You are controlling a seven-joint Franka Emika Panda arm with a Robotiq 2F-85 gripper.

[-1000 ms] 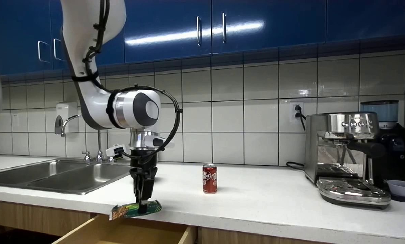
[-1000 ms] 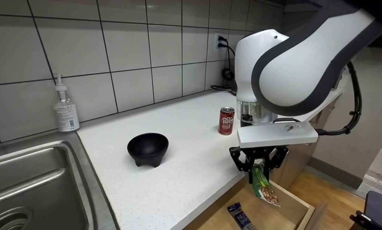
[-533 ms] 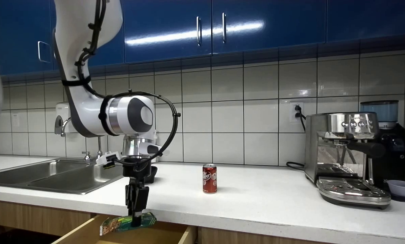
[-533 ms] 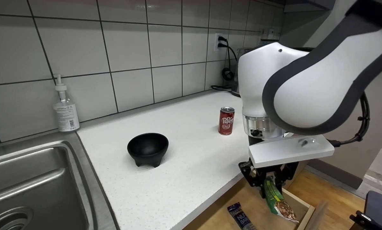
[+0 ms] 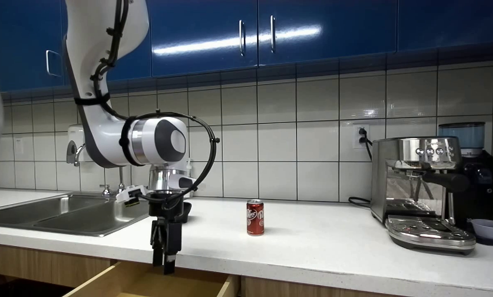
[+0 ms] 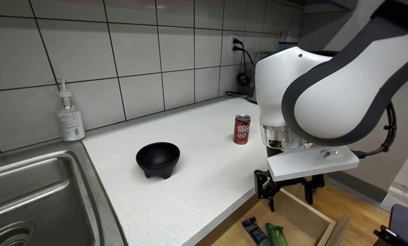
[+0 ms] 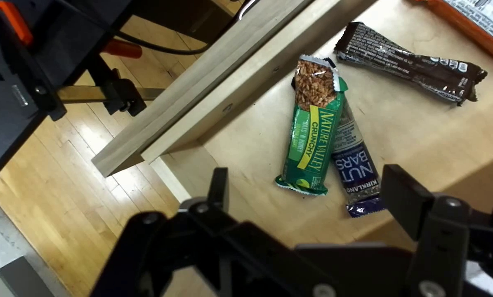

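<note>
the gripper (image 6: 290,204) hangs above the pulled-out drawer (image 7: 246,161), its two fingers (image 7: 219,187) spread well apart. the green granola bar (image 7: 312,140) lies below it on the drawer floor, partly overlapping the blue nut bar (image 7: 355,165). a brown-wrapped bar (image 7: 411,68) lies near both, and an orange packet (image 7: 469,25) shows at the edge of the wrist view. on the counter (image 6: 197,198), a red can (image 6: 241,130) and a black bowl (image 6: 157,167) stand upright.
</note>
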